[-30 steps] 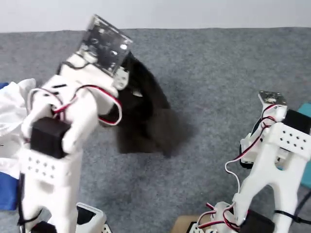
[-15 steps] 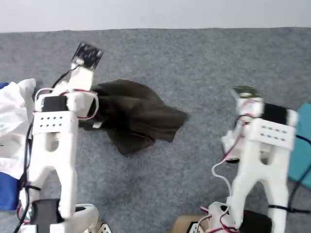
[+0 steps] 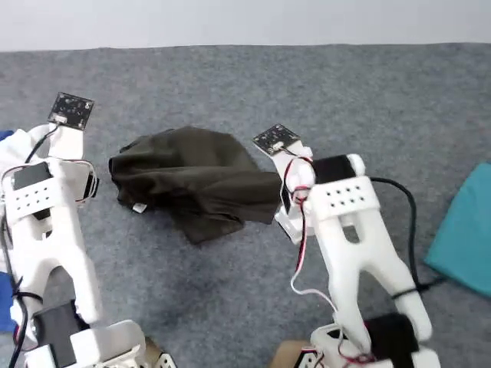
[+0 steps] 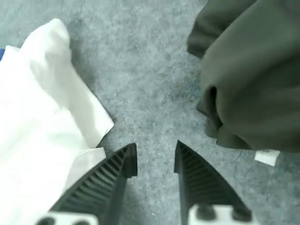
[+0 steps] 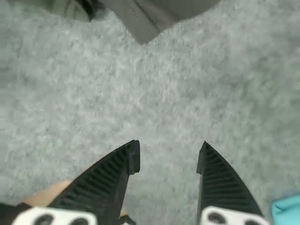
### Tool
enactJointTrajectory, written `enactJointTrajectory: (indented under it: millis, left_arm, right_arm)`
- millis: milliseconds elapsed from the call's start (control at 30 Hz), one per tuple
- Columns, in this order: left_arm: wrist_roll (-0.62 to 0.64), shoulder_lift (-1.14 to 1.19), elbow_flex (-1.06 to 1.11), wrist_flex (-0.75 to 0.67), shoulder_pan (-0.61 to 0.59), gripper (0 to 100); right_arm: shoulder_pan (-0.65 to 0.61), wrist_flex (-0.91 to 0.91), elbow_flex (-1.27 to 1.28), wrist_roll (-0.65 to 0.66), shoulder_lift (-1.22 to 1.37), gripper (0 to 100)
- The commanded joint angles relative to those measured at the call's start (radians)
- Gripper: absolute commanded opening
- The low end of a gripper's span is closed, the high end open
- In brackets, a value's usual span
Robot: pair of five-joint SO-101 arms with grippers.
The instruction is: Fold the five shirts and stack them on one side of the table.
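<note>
A crumpled dark shirt (image 3: pixel 196 180) lies on the grey table (image 3: pixel 360 100), left of centre. My left arm (image 3: pixel 46 207) stands between it and a white shirt (image 3: pixel 19 153) at the left edge. In the left wrist view my left gripper (image 4: pixel 154 159) is open over bare carpet. It has the white shirt (image 4: pixel 37 117) on one side and the dark shirt (image 4: pixel 253 79) with its white tag (image 4: pixel 267 157) on the other. My right arm (image 3: pixel 337 207) stands at the dark shirt's right edge. My right gripper (image 5: pixel 169 154) is open over carpet, with the dark shirt's edge (image 5: pixel 150 14) just beyond its tips.
A teal shirt (image 3: pixel 464 238) lies at the right edge, and its corner (image 5: pixel 288 208) shows in the right wrist view. A blue cloth (image 3: pixel 6 299) lies under the white shirt at the left. The far strip of the table is bare carpet.
The left arm let go of the dark shirt and drew back to the left. The shirt dropped from hanging to a heap. The right arm swung left to the shirt's edge.
</note>
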Motion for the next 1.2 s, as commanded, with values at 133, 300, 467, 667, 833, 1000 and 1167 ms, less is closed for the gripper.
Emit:
enactJointTrajectory:
  millis: [133,300,467,667,833,1000,1167]
  left_arm:
    - [0.035,0.002,-0.004,-0.023,-0.029,14]
    - [0.037,0.002,-0.007,-0.025,-0.026,14]
    - [0.038,0.002,-0.004,-0.018,-0.041,14]
    - [0.040,0.002,-0.004,-0.021,-0.058,14]
    - [0.040,0.002,-0.002,-0.020,-0.060,14]
    - [0.040,0.002,-0.002,-0.021,-0.060,14]
    - [0.040,0.002,-0.002,-0.020,-0.060,14]
  right_arm:
    - [-0.068,-0.045,-0.209,-0.006,0.216,20.7]
    - [-0.125,-0.041,-0.387,-0.006,0.407,20.8]
    - [-0.176,-0.039,-0.559,-0.006,0.598,20.8]
    - [-0.209,-0.039,-0.687,-0.006,0.771,20.8]
    - [-0.205,-0.039,-0.727,-0.006,0.874,20.6]
    - [-0.177,-0.045,-0.732,-0.005,0.935,20.3]
    - [-0.119,-0.038,-0.746,-0.005,0.958,2.8]
